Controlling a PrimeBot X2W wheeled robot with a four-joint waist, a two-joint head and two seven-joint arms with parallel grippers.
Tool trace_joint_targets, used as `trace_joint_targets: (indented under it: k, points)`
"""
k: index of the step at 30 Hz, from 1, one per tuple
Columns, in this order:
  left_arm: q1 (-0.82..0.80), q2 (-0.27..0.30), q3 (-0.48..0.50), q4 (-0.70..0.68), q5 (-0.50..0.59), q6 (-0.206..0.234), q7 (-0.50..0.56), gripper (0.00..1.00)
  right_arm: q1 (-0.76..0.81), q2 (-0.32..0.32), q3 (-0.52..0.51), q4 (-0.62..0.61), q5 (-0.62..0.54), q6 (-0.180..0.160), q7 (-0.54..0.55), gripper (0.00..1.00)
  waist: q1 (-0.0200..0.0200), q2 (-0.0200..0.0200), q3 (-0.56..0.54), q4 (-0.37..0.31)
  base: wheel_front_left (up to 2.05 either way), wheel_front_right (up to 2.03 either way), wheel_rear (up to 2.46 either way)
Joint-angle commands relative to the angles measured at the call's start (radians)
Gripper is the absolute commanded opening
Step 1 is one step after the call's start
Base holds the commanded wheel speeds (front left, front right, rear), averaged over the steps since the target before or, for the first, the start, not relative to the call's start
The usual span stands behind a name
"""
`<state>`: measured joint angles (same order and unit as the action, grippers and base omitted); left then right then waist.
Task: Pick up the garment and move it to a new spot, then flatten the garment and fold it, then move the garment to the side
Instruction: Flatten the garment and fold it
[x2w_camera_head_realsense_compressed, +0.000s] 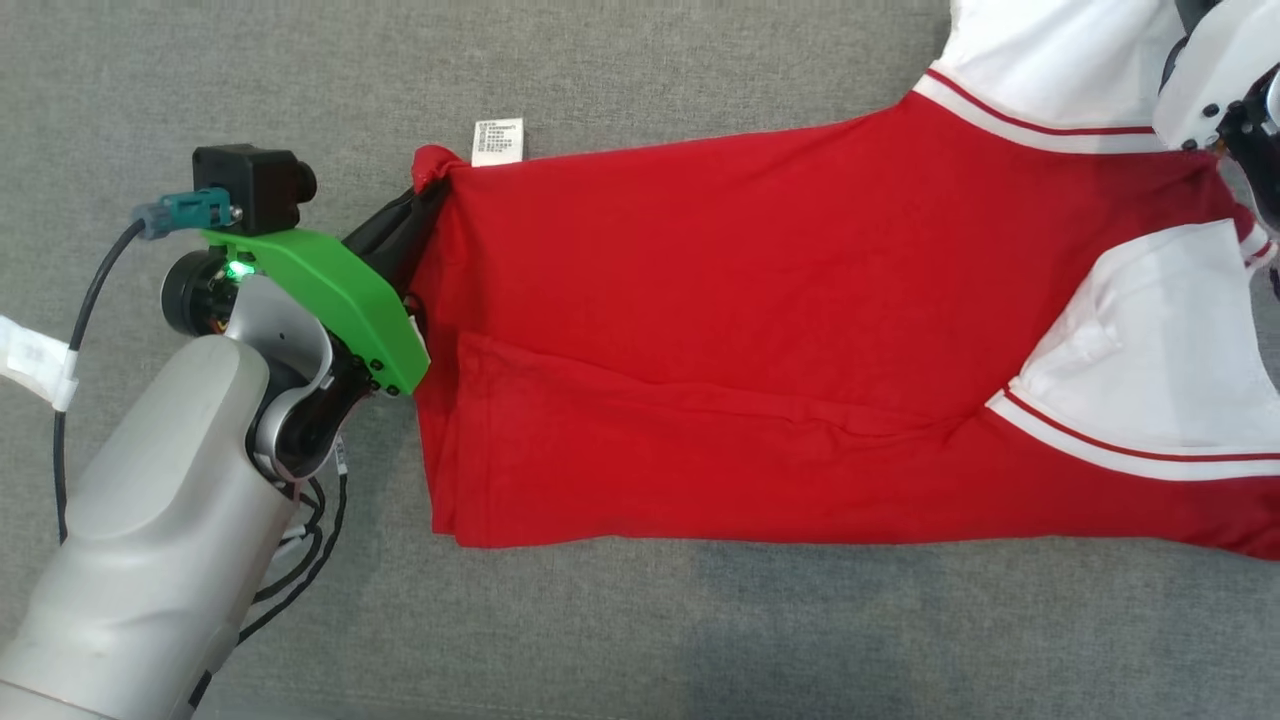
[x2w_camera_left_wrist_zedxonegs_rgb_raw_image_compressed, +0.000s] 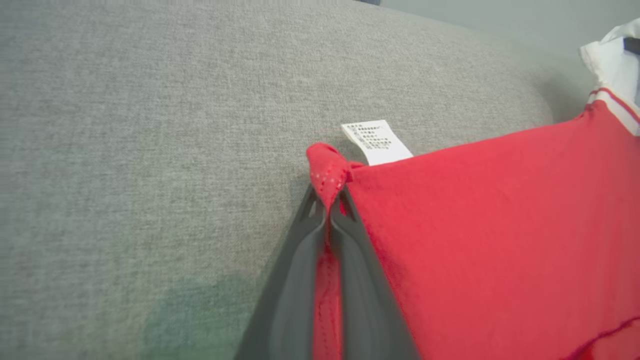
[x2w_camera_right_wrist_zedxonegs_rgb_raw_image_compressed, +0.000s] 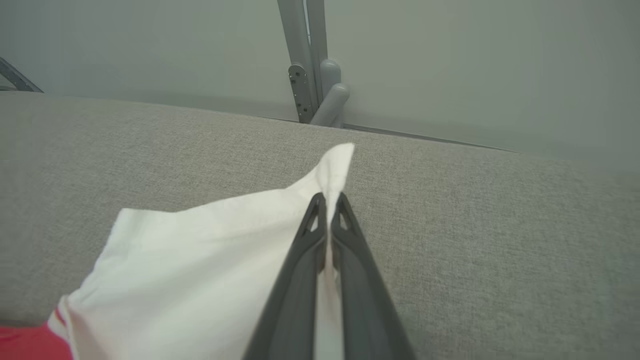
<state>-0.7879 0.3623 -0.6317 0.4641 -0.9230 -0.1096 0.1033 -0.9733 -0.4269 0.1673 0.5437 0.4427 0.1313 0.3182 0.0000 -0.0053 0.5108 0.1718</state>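
Garment (x2w_camera_head_realsense_compressed: 750, 330) (red body, white sleeves) lies spread on the grey bench (x2w_camera_head_realsense_compressed: 620, 640). Left end effector (x2w_camera_left_wrist_zedxonegs_rgb_raw_image_compressed: 327, 200) is clamped tight on the bunched red hem corner (x2w_camera_left_wrist_zedxonegs_rgb_raw_image_compressed: 326, 167), just beside the care label (x2w_camera_head_realsense_compressed: 497, 141). Right end effector (x2w_camera_right_wrist_zedxonegs_rgb_raw_image_compressed: 329, 202) is pinched closed on the white sleeve corner (x2w_camera_right_wrist_zedxonegs_rgb_raw_image_compressed: 340, 160), at the garment end far from the label.

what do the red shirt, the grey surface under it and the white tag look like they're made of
shirt: soft matte knit, likely cotton jersey; it creases and bunches where the left gripper pinches it.
surface: matte grey woven upholstery cloth, fine weave visible.
tag: thin white printed label, probably woven or satin; too small to tell.
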Motion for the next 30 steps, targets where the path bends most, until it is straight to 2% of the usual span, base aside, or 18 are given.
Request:
trace_joint_targets:
  k: [1, 7, 11, 14, 19, 23, 30]
  points:
    - [0.009, 0.013, 0.006, 0.006, 0.002, 0.006, -0.006, 0.0, 0.014, -0.007, -0.001, -0.009, 0.011, -0.001, -0.008, 0.0, 0.0, 0.0053, -0.027, -0.019, 0.0, 0.0, 0.0]
    - [0.04, 0.035, 0.004, -0.004, 0.033, 0.019, -0.052, 0.0, 0.106, -0.016, 0.009, -0.13, 0.122, -0.001, -0.047, 0.0, 0.0, 0.0053, -0.08, -0.055, 0.0, 0.0, 0.0]
    - [0.113, 0.068, 0.002, -0.076, 0.052, 0.043, -0.101, 0.0, 0.215, -0.032, 0.015, -0.255, 0.185, -0.001, -0.068, 0.0, 0.0, 0.0053, -0.113, -0.086, 0.0, 0.0, 0.0]
    - [0.2, 0.126, 0.005, -0.167, 0.077, 0.084, -0.127, 0.0, 0.337, -0.04, 0.004, -0.361, 0.216, -0.001, -0.078, 0.0, 0.0, 0.0053, -0.134, -0.107, 0.0, 0.0, 0.0]
    - [0.396, 0.17, 0.028, -0.336, 0.046, 0.17, -0.17, 0.0, 0.558, -0.014, -0.021, -0.491, 0.24, -0.001, -0.094, 0.0, 0.0, 0.0053, -0.15, -0.145, 0.0, 0.0, 0.0]
    - [0.518, 0.174, 0.049, -0.41, 0.011, 0.23, -0.207, 0.0, 0.65, 0.008, -0.015, -0.492, 0.226, -0.001, -0.122, 0.0, 0.0, 0.0053, -0.152, -0.17, 0.0, 0.0, 0.0]
    - [0.594, 0.181, 0.064, -0.485, 0.005, 0.274, -0.228, 0.0, 0.652, 0.017, 0.014, -0.442, 0.221, -0.001, -0.165, 0.0, 0.0, 0.0053, -0.153, -0.177, 0.0, 0.0, 0.0]
